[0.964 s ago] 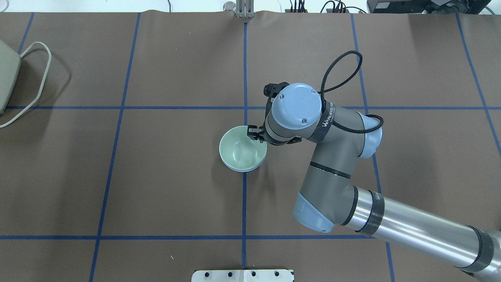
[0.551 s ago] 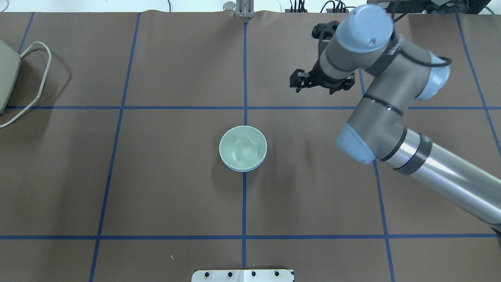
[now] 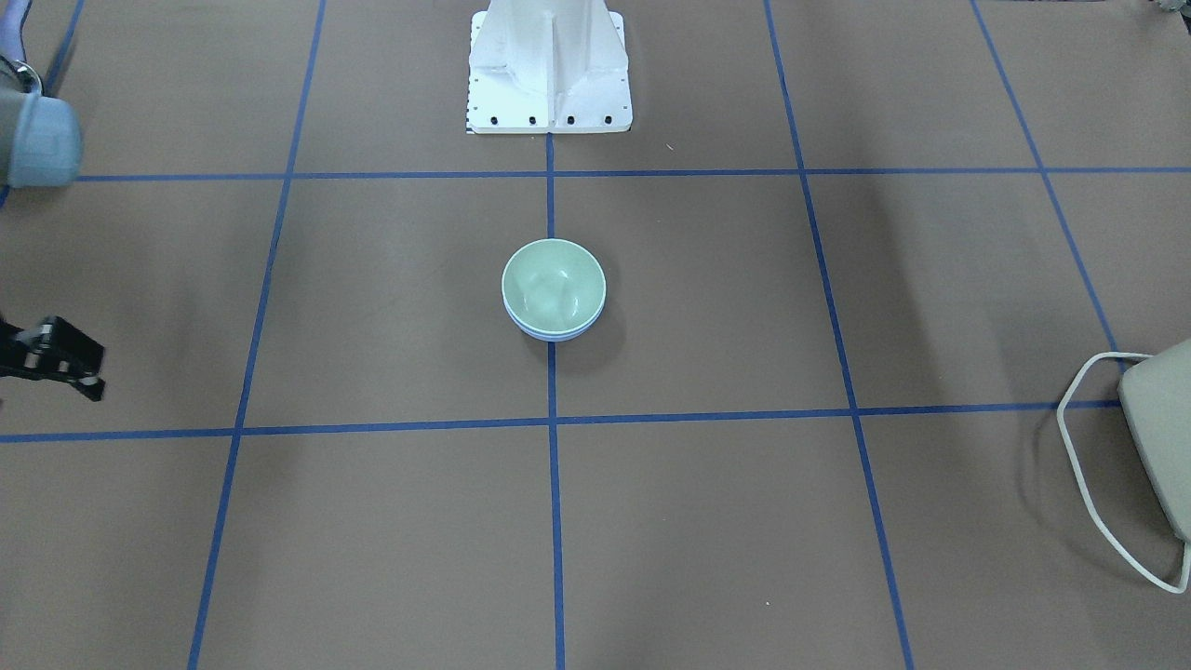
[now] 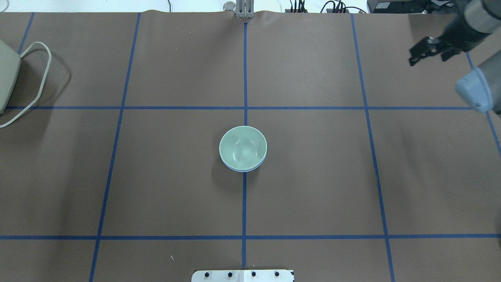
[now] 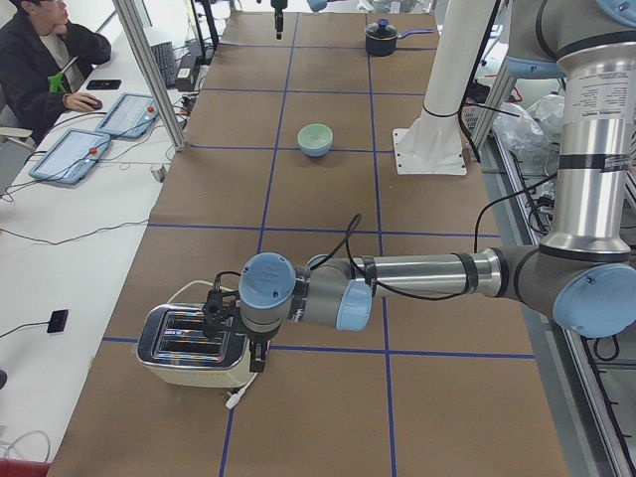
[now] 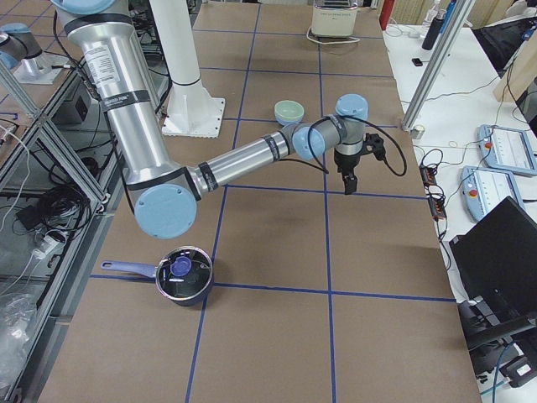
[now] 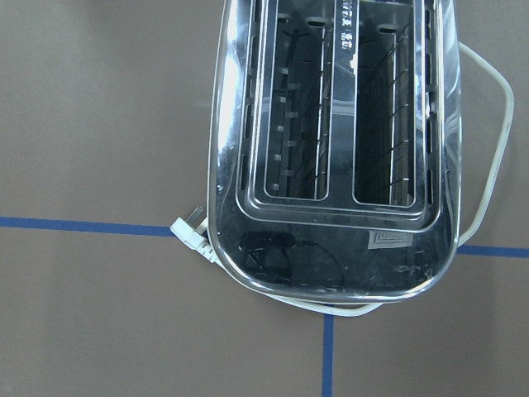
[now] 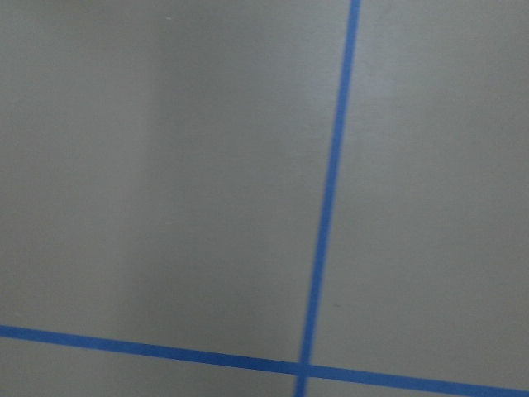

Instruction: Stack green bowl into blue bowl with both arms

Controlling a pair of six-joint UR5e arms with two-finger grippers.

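The green bowl sits nested inside the blue bowl at the table's middle; only a thin blue rim shows under it. The pair also shows in the front view, the green bowl in the blue bowl. My right gripper is open and empty, high at the far right, well away from the bowls; it also shows at the front view's left edge. My left gripper hovers over a toaster far to the left; it is open.
A chrome toaster with a white cord stands at the table's left end. A dark pot with a lid stands at the right end. The white pedestal stands at the robot's side.
My right gripper has left the green bowl's rim, risen and swung away to the far right. The stacked bowls have not moved.
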